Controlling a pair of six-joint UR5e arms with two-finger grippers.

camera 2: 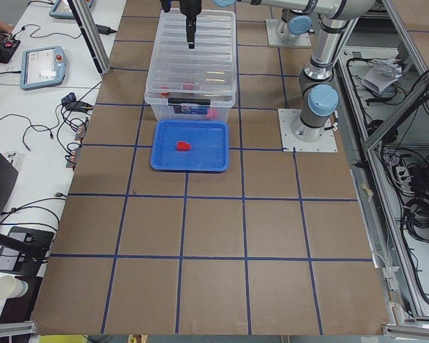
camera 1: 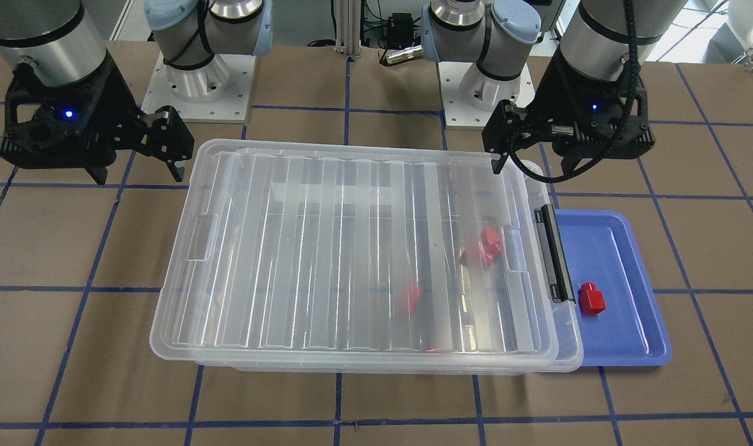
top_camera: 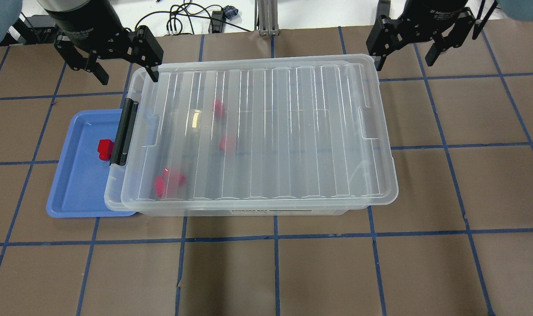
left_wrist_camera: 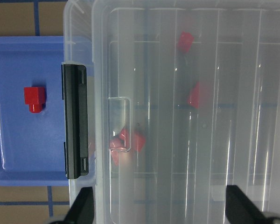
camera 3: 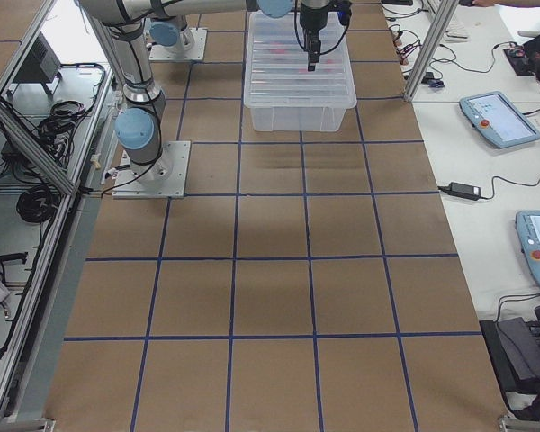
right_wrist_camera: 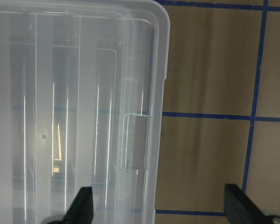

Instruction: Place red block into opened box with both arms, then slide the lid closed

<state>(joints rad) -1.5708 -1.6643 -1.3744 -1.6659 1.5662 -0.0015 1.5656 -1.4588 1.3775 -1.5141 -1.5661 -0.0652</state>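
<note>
Lid (camera 1: 351, 248) lies on the box (camera 1: 571, 353), stopping short of its latch end. I log one red block (camera 1: 592, 298) in the blue tray (camera 1: 624, 334), near its middle. Left gripper (top_camera: 126, 70) and right gripper (top_camera: 403, 59): both spread, empty.

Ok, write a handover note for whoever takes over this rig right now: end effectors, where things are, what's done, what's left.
Left end effector: open, empty, at the latch-end corner of the box.
Right end effector: open, empty, by the opposite end.
The red block lies on the blue tray, beside the latch.
The lid rests on the box, shifted toward the robot's right, with only a narrow strip uncovered at the latch end.
Done: other red blocks sit inside.
Left: probably slide the lid further open, put the tray's block in, slide the lid closed.
</note>
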